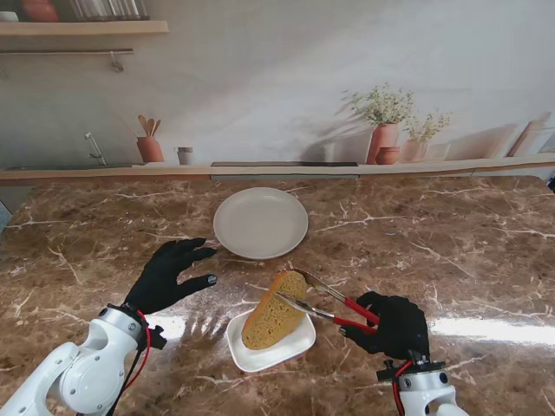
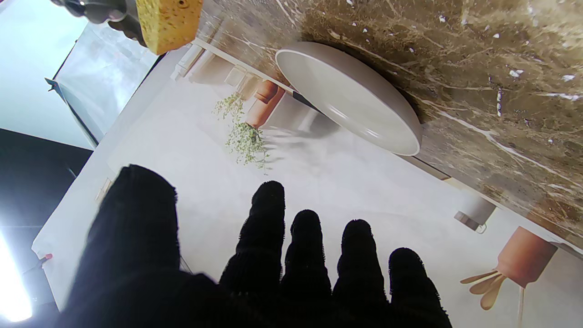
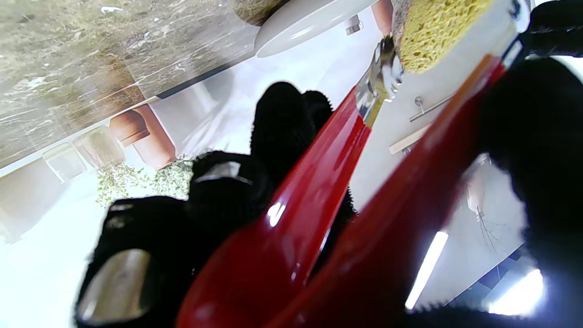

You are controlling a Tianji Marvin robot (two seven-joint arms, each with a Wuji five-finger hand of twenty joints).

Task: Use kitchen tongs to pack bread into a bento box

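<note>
1. My right hand [image 1: 395, 323] is wrapped around the red handles of the tongs [image 1: 334, 309], squeezing them so the metal tips pinch the bread slice [image 1: 274, 310]. The right wrist view shows both red arms running out from my fingers [image 3: 282, 118] to the yellow crumb held between the tips.

2. The bread is to the left of my right hand, just past the tong tips. Its long axis tilts from near-left to far-right, with the upper end in the tips and the lower end over the small white dish [image 1: 269, 344]. I cannot tell whether that lower end touches the dish or hangs just clear of it.

3. The dish lies near me, between my two arms. The round white plate [image 1: 260, 223] is farther from me and stands bare, well apart from the bread.

4. The tongs point from my right hand toward the left and slightly away from me, so the slice sits on the line between my hand and the dish. I judge that the coming move turns on lowering along that line and laying the long axis flat inside the rim.

5. My left hand [image 1: 171, 276] hovers over the table with its fingers spread, holding nothing, left of the dish and near the plate's rim.

6. The right hand is the nearer to the bread; the left is apart from it.
</note>
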